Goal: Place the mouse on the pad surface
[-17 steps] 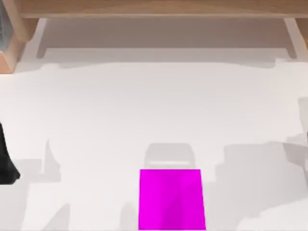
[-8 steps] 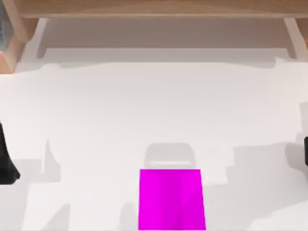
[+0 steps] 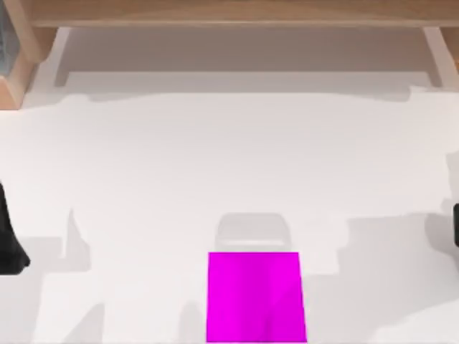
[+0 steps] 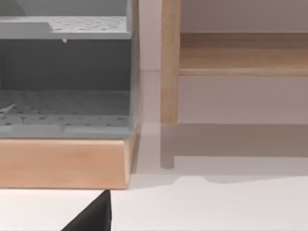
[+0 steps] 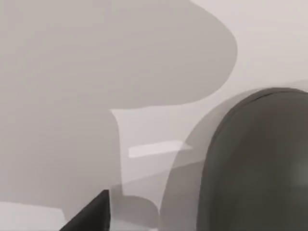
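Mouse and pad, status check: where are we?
Left pincer parked at top view's left edge; right pincer at its right edge. Mouse close by right pincer, not on pad. Pad bare, nothing blocking.

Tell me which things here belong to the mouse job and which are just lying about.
Job: pad; rounded grey shape, likely the mouse; right arm at the right edge.
Lying about: grey rack; wooden post; pale patch; left arm, parked at left.
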Robot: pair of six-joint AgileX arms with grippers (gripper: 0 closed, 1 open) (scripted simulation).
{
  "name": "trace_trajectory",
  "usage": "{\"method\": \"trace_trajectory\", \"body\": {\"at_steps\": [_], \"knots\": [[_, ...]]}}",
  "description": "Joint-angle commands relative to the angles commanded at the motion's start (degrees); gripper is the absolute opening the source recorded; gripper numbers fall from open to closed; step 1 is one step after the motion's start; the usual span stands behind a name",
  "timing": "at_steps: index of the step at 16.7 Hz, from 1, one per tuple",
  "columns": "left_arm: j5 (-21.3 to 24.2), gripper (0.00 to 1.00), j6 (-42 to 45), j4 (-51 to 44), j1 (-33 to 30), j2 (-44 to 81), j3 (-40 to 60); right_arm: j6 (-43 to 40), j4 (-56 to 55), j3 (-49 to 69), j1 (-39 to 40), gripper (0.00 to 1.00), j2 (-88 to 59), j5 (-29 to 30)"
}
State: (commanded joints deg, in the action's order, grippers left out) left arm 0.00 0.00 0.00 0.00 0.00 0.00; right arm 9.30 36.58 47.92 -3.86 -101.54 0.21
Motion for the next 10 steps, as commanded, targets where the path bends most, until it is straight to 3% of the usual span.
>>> {"method": "trace_trajectory", "body": {"at_steps": [4,10], "knots": [[0.0,1.00,0.0,0.0,0.0,0.0,0.0,0.0,0.0,0.0,0.0,0.02,0.0,0.0],[0.0,1.00,0.0,0.0,0.0,0.0,0.0,0.0,0.0,0.0,0.0,0.00,0.0,0.0]]}}
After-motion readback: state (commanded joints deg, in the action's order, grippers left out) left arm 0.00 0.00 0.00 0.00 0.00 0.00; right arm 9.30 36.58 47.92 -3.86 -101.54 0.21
